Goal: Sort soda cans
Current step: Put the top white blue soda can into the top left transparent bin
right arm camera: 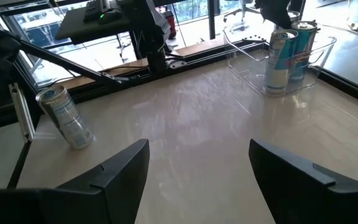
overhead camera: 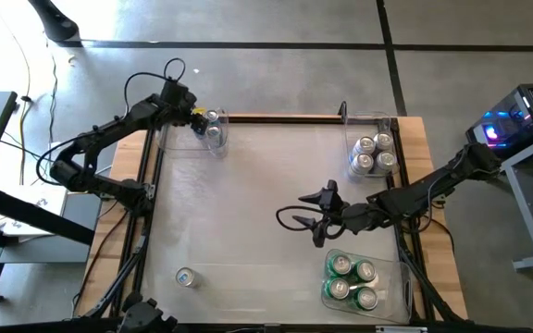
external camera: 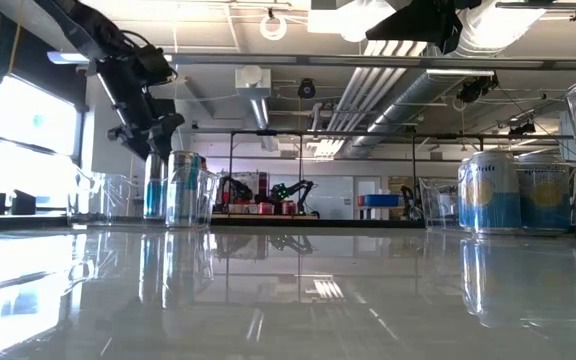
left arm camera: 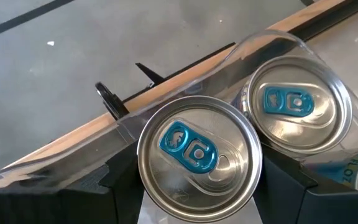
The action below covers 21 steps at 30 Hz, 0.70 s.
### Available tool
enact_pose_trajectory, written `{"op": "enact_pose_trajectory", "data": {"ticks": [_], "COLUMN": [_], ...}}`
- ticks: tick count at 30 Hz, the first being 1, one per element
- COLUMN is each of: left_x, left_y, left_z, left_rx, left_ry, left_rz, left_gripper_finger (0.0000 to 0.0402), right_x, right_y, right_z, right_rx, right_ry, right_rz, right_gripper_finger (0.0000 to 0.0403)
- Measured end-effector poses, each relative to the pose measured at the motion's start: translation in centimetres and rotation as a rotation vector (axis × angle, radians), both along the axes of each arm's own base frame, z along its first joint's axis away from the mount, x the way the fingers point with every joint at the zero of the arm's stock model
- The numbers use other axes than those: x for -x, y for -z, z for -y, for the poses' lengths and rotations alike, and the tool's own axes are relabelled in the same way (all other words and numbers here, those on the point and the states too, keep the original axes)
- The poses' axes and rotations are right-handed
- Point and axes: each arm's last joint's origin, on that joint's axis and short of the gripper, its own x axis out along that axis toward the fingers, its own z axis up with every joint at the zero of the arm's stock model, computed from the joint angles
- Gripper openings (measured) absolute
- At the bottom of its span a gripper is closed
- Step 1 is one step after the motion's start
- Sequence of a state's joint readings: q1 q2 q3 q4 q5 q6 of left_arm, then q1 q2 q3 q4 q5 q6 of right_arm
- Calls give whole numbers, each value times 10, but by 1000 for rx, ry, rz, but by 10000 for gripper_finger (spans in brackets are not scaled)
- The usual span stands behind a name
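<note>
One blue-tabbed can (left arm camera: 197, 158) between left pincer (left arm camera: 197, 186) fingers, gripped | right pincer (right arm camera: 197, 165) open, empty

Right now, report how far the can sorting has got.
Done: four green cans sit in the near right bin, four silver-white cans in the far right bin, two blue-tab cans in the far left bin. In hand: the left gripper holds another can at that bin. Left: one loose can near the front left; the right gripper is open, empty.
</note>
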State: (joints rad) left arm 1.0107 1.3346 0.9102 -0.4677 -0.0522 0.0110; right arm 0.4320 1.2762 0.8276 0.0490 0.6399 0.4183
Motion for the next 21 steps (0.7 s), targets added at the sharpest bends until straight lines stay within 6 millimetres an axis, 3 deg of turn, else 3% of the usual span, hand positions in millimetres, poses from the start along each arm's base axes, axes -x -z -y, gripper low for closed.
{"op": "enact_pose_trajectory", "data": {"ticks": [6,13,21], "left_x": [0,0,1], "left_y": [3,10,15], "left_z": [0,1,3], "left_rx": [0,-9,3], "left_ry": [4,11,18], "left_rz": [5,22,6], "left_gripper_finger": [222,287,298], "right_x": [0,0,-1], "right_y": [0,-1,-2], "right_z": [0,0,0], "right_rx": [0,-4,-7], "right_ry": [7,7,6], "right_rz": [2,9,17], "right_gripper_finger": [272,272,272]}}
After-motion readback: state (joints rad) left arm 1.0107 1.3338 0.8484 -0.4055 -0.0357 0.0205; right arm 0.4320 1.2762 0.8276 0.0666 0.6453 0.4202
